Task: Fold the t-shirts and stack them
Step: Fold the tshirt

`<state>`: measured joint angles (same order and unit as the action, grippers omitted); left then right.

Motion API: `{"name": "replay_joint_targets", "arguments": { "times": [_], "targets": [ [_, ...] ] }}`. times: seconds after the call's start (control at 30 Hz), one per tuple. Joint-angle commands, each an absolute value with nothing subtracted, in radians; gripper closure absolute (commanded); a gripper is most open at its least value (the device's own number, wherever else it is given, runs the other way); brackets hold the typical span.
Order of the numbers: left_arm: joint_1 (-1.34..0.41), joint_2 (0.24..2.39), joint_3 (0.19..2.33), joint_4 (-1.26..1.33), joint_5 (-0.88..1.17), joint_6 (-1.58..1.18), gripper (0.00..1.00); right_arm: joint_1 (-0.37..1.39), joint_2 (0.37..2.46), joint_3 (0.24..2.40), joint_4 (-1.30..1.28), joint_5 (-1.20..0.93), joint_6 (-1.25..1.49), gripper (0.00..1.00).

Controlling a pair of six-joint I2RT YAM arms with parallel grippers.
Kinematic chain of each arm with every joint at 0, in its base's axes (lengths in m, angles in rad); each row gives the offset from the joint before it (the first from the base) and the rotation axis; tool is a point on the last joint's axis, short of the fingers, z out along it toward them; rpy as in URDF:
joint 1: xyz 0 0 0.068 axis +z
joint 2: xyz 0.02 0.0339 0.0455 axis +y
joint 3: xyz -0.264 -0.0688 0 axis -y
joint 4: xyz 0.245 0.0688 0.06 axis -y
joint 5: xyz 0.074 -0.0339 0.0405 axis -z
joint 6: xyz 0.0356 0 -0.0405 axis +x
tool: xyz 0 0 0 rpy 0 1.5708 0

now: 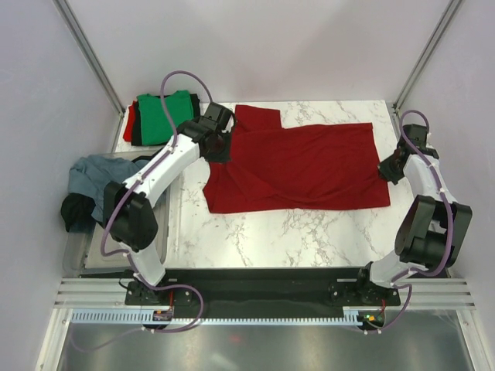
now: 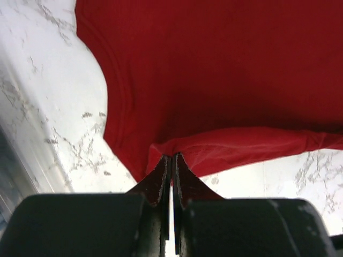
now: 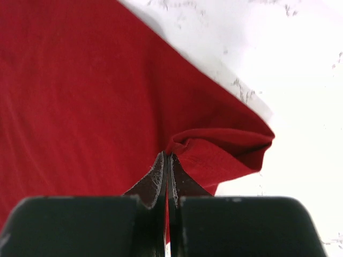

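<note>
L gripper (image 2: 172,160) pinches dark red t-shirt (image 2: 225,80) edge on marble table (image 2: 48,107).

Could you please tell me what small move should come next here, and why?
Probably lower both hands a little together to lay the cloth down and let go: the left hand and right hand are each shut on an edge of the dark red cloth t-shirt, which is partly lifted and creased.

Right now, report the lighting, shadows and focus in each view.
Top view: even light, everything sharp, no harsh glare. Left wrist view: the red shirt is in focus, while the left gripper blurs into a dark base. Right wrist view: the table is washed out almost white, the shirt throws a soft grey shadow along its edge, and the right gripper has the same blurred base.
</note>
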<state>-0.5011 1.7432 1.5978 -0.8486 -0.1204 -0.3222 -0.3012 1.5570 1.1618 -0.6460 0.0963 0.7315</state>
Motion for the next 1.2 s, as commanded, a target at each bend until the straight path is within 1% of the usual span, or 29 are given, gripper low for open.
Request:
{"name": "replay_joint_targets", "arguments": {
  "times": [0.0, 0.47, 0.6, 0.7, 0.77, 0.8, 0.83, 0.87, 0.9, 0.93, 0.97, 1.0, 1.03, 1.07, 1.1, 1.13, 1.17],
  "targets": [
    [-0.473, 1.799, 1.693, -0.821, -0.095, -0.229, 0.98, -0.304, 1.600, 1.247, -0.614, 0.166, 0.724, 1.00],
    [-0.428, 2.031, 1.890, -0.841, -0.081, -0.183, 0.98, -0.299, 1.781, 1.336, -0.571, 0.166, 0.747, 1.00],
    [-0.403, 2.089, 1.936, -0.856, -0.091, -0.196, 0.98, -0.290, 1.847, 1.400, -0.571, 0.156, 0.744, 1.00],
    [-0.377, 2.147, 2.018, -0.871, -0.061, -0.201, 0.98, -0.275, 1.905, 1.462, -0.574, 0.164, 0.735, 1.00],
    [-0.374, 2.205, 2.130, -0.916, -0.055, -0.192, 0.91, -0.272, 1.951, 1.526, -0.587, 0.157, 0.729, 1.00],
    [-0.368, 2.226, 2.222, -0.939, -0.054, -0.190, 0.84, -0.273, 1.968, 1.554, -0.595, 0.150, 0.718, 1.00],
    [-0.368, 2.249, 2.267, -0.963, -0.039, -0.190, 0.62, -0.272, 1.986, 1.584, -0.606, 0.128, 0.706, 0.96],
    [-0.367, 2.262, 2.305, -1.015, -0.035, -0.198, 0.53, -0.268, 2.023, 1.618, -0.632, 0.100, 0.687, 0.89],
    [-0.365, 2.266, 2.328, -1.029, -0.034, -0.204, 0.48, -0.264, 2.039, 1.688, -0.655, 0.069, 0.667, 0.76],
    [-0.364, 2.254, 2.321, -1.037, -0.022, -0.212, 0.40, -0.258, 2.051, 1.721, -0.682, 0.068, 0.640, 0.37],
    [-0.365, 2.234, 2.301, -1.032, -0.018, -0.234, 0.38, -0.249, 2.046, 1.751, -0.715, 0.072, 0.628, 0.21],
    [-0.365, 2.179, 2.274, -1.029, -0.015, -0.244, 0.36, -0.245, 2.030, 1.750, -0.722, 0.093, 0.620, 0.08],
    [-0.365, 2.148, 2.204, -1.025, -0.014, -0.251, 0.34, -0.245, 2.008, 1.740, -0.726, 0.106, 0.612, 0.06],
    [-0.364, 2.110, 2.163, -1.017, -0.017, -0.268, 0.34, -0.245, 1.944, 1.718, -0.726, 0.123, 0.609, 0.05],
    [-0.365, 2.071, 2.114, -0.996, -0.023, -0.281, 0.34, -0.245, 1.909, 1.662, -0.724, 0.139, 0.606, 0.02],
    [-0.364, 1.981, 2.003, -0.977, -0.031, -0.293, 0.33, -0.248, 1.872, 1.623, -0.721, 0.165, 0.606, 0.02],
    [-0.364, 1.933, 1.940, -0.954, -0.026, -0.319, 0.33, -0.259, 1.792, 1.526, -0.697, 0.160, 0.603, 0.02]
  ]
}}
